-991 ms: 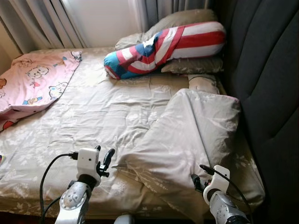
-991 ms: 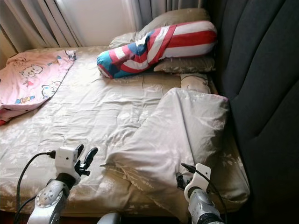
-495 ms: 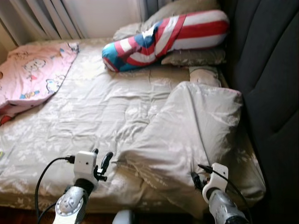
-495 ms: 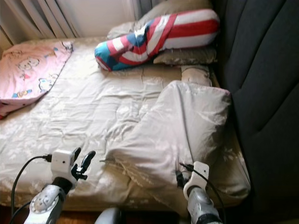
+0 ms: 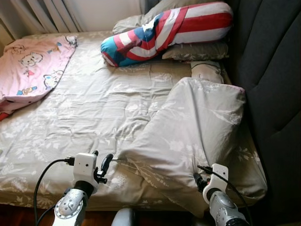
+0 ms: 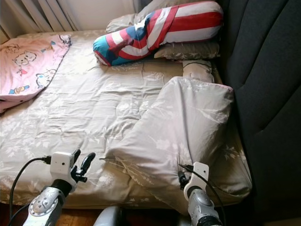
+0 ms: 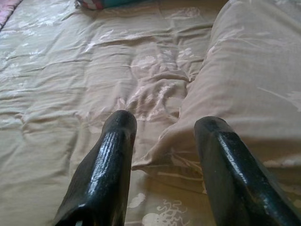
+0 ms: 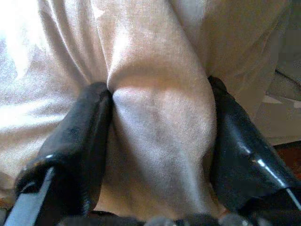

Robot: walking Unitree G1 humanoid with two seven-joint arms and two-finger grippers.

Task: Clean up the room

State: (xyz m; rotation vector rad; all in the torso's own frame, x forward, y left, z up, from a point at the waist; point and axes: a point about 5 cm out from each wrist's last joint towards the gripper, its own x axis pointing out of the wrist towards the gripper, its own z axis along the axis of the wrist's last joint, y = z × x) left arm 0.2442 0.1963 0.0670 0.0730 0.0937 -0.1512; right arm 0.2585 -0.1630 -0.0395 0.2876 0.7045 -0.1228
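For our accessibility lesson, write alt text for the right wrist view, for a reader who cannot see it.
The right hand has a bunched fold of beige quilt between its two open black fingers, seen close up. At one corner, past the cloth, a sliver of reddish floor shows.

No readable text, label, brand, number or sign is to be found on anything in view.
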